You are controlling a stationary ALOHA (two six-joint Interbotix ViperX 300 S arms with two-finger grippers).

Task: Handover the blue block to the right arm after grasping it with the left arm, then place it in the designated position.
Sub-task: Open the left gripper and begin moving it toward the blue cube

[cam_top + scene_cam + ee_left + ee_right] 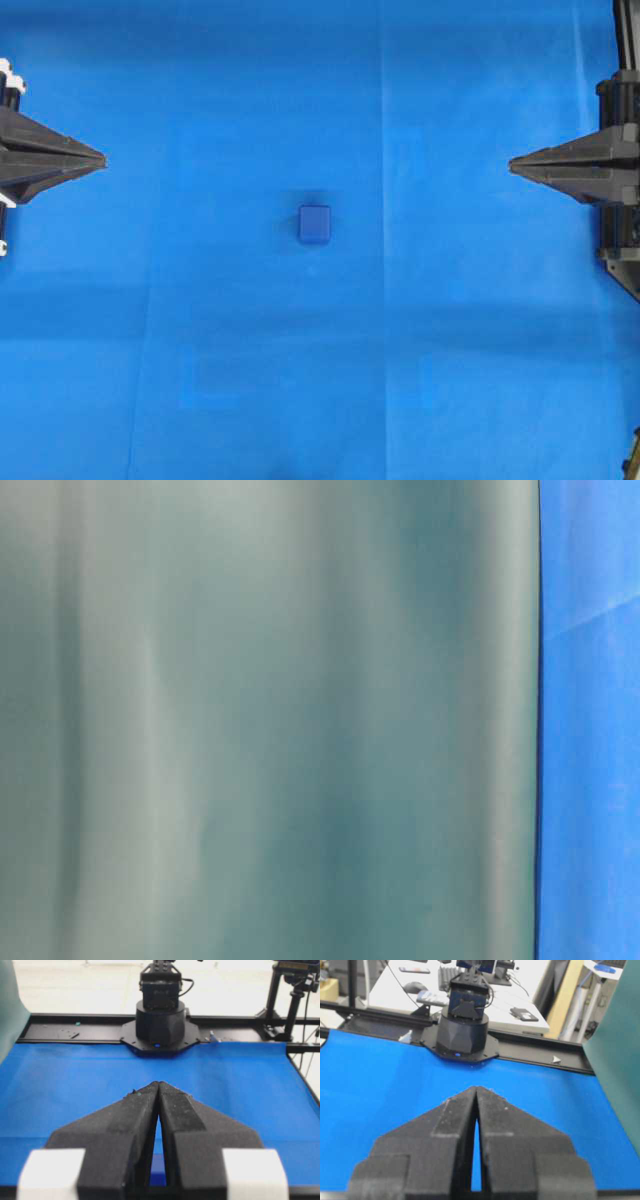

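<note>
— How did the claws stand?

— I saw the left gripper (pixel 98 160) with its fingers pressed together, holding nothing, at the left edge of the cloth (pixel 480 350). The right gripper (pixel 514 164) was closed and empty too, at the right edge. The blue block (pixel 314 224) lay alone near the middle of the cloth.

— And the risk?

— I judged that closed fingers would push the block away; they had to open first.

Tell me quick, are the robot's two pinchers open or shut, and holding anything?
Left tool, black with white mounts: shut, holding nothing.
Right tool, all black: shut, holding nothing.
The small dark-blue cube lies alone on the blue cloth.
</note>
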